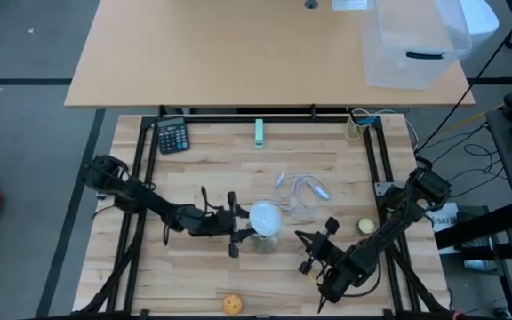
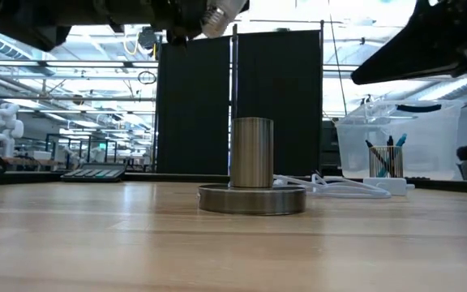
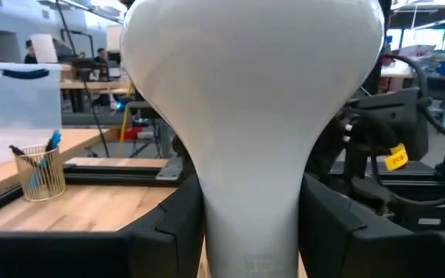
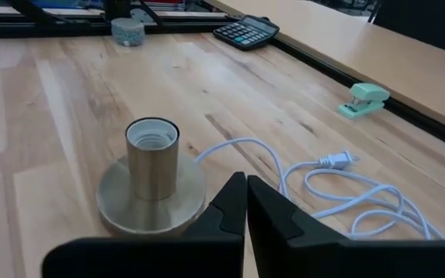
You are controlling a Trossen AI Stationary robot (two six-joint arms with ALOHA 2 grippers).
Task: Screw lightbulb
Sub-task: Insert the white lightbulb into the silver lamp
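Note:
The lightbulb (image 1: pixel 266 216), white with a round frosted globe, hangs in my left gripper (image 1: pixel 247 226), which is shut on it and reaches in from the table's left. In the low view the lightbulb (image 2: pixel 222 11) shows at the top edge, above the brass socket (image 2: pixel 252 152) that stands upright on its round base (image 2: pixel 252 199). The socket's open threaded mouth (image 4: pixel 152 136) faces up. My right gripper (image 4: pixel 246 207) is shut and holds nothing. It hovers just right of the base and points at it. My left gripper pinches the bulb's narrow neck (image 3: pixel 249 208) between its two fingers (image 3: pixel 178 224), one on either side. The fingers come in about level from the table's left. The globe sticks out past the fingertips, and the bulb is lifted clear of the table.
A white cord with a plug (image 1: pixel 302 192) lies coiled behind the base. A calculator (image 1: pixel 172 135) and a green stapler (image 1: pixel 259 133) sit at the far edge. A yellowish ball (image 1: pixel 365 226) lies at the right and an orange ball (image 1: pixel 231 304) at the near edge.

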